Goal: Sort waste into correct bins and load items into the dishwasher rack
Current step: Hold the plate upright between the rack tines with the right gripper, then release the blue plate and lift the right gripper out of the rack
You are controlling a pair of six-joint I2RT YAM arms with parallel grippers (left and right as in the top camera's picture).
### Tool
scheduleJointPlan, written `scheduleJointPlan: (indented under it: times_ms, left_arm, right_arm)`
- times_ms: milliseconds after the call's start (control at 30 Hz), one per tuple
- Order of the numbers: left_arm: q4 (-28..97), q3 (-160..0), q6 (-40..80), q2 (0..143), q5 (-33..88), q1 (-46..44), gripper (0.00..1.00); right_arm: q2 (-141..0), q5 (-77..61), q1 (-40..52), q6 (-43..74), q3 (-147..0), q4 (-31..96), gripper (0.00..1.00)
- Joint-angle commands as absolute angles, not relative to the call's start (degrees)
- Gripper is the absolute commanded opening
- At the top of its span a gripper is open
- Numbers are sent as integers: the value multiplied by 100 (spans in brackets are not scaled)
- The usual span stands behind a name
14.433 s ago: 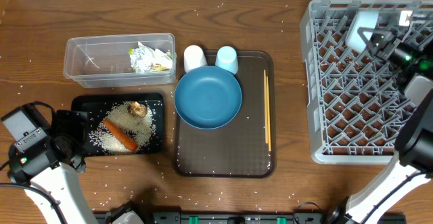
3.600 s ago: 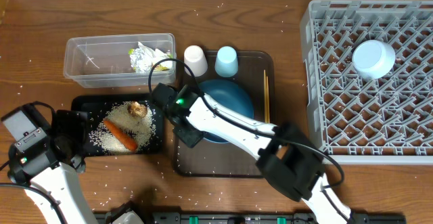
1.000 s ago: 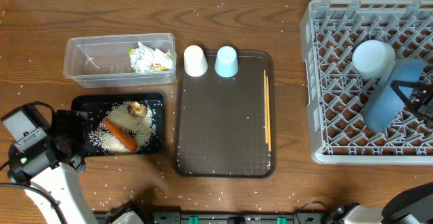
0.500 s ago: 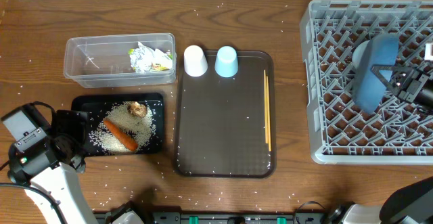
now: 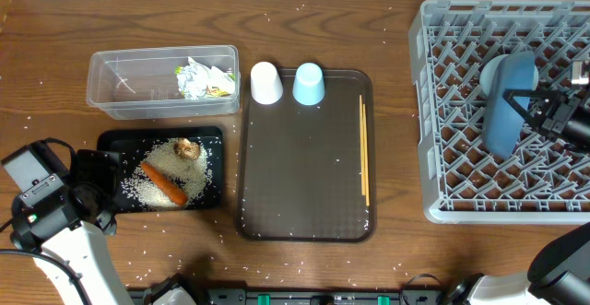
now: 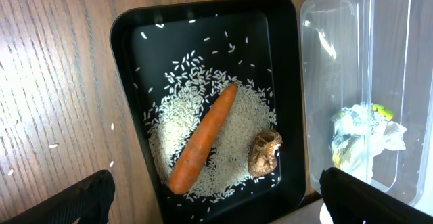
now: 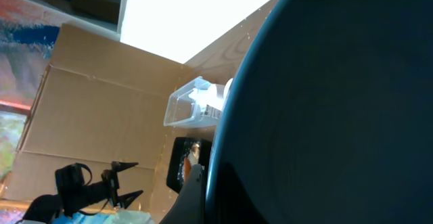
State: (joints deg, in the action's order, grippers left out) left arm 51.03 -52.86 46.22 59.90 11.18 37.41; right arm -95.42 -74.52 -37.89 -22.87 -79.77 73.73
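Gripping the blue plate [image 5: 505, 102] by its rim, my right claw [image 5: 533, 111] is clamped shut on it and holds it on edge over the dishwasher rack [image 5: 452, 158]. I judge this is so it can slot upright between pegs. I cannot tell whether it touches them. Far left of the rack, my left claw [image 6: 215, 187] hangs spread wide, empty. The white cup [image 5: 265, 82], light-blue cup [image 5: 308, 83] and chopsticks [image 5: 364, 148] wait just left of the rack.

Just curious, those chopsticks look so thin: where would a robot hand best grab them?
Probably at mid-length, coming straight down from above. The chopsticks lie flat together on the brown tray, along one long rim, so a pinch across their thin width would catch them together, and a middle hold should keep them level.
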Motion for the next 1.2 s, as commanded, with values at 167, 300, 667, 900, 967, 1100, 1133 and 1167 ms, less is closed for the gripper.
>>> scheduleJointPlan:
  times_ms: [167, 300, 667, 900, 967, 1100, 1133, 1167]
  left_arm:
    - [5116, -5352, 4545, 5986, 1024, 3760, 98]
    - [5116, -5352, 4545, 5986, 1024, 3760, 98]
    - [5116, -5352, 4545, 5986, 1024, 3760, 98]
    - [5116, -5352, 4545, 5986, 1024, 3760, 98]
    - [5116, -5352, 4545, 5986, 1024, 3760, 98]
    - [5116, -5352, 4545, 5986, 1024, 3760, 98]
    - [5116, -5352, 4545, 5986, 1024, 3760, 98]
    - [5116, -5352, 4545, 5986, 1024, 3760, 98]
  right_arm:
    - [-9627, -6858, -4185, -1903, -7975, 7703, 1]
    - [-9627, -6836, -4453, -1903, -7977, 7856, 1]
    - [-9585, -5828, -4998, -1885, -7996, 8409, 13]
    - [-9356, -4836, -5024, -1103, -8235, 8423, 42]
    - [-9275, -4477, -5024, -814, -8388, 8423, 54]
    - [-9120, -3870, -5024, -333, -8663, 8460, 58]
    - [-9072, -3798, -5024, -283, -8715, 8495, 58]
    - [-9017, -3754, -5024, -242, -8766, 8527, 59]
